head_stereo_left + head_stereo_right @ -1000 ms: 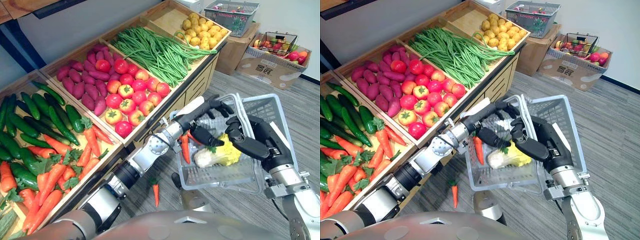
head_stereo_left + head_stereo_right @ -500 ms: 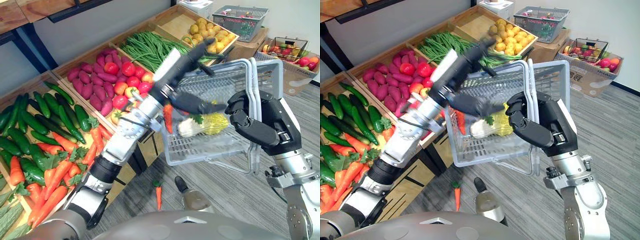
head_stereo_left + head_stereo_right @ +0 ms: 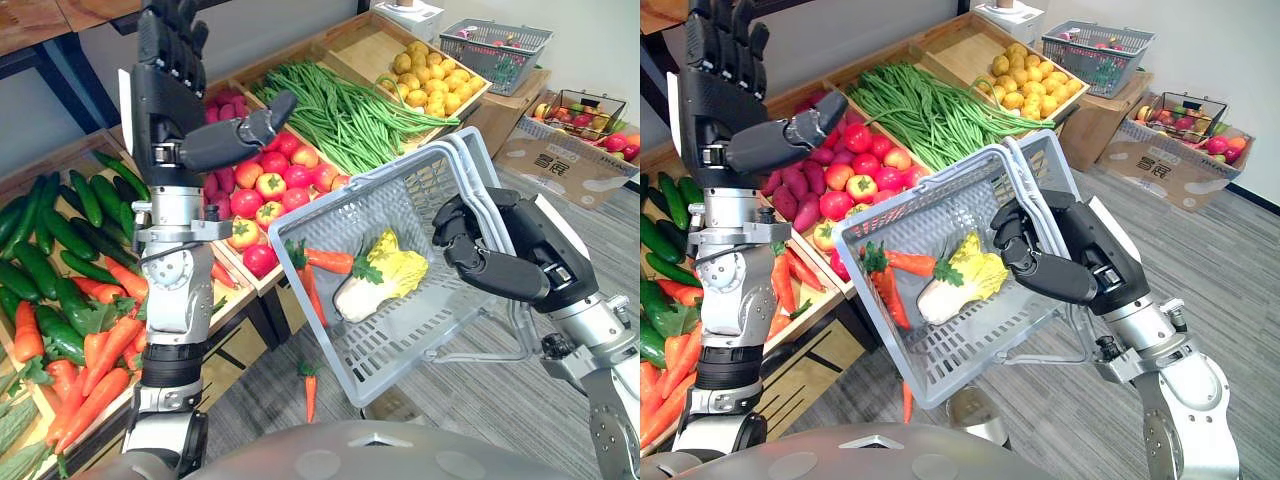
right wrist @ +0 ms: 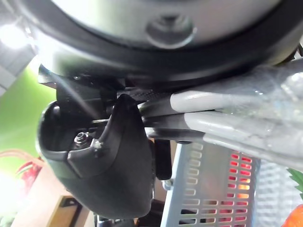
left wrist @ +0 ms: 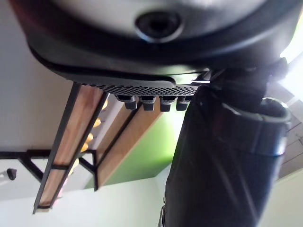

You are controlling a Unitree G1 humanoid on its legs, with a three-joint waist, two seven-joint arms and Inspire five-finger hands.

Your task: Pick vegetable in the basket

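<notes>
My right hand (image 3: 497,252) is shut on the handles (image 4: 222,116) of a grey plastic basket (image 3: 345,205) and holds it in the air, tipped steeply toward the stall. Inside lie two carrots (image 3: 330,262) with green tops and a pale yellow-green cabbage (image 3: 383,279), against the low side. My left hand (image 3: 165,90) is raised high at the left above the stall, fingers straight up and thumb (image 5: 222,156) sticking out, holding nothing. It is well apart from the basket.
The wooden stall holds cucumbers (image 3: 55,215), carrots (image 3: 100,360), purple sweet potatoes (image 3: 215,185), red fruit (image 3: 285,170), green beans (image 3: 350,110) and potatoes (image 3: 440,70). One carrot (image 3: 308,390) lies on the floor. Another basket (image 3: 497,42) and cardboard boxes stand at the back right.
My left arm has come out of the basket and swung up to the left, hand empty. The right hand has tipped the basket further, and the carrots and cabbage lie in it about where they did before.
</notes>
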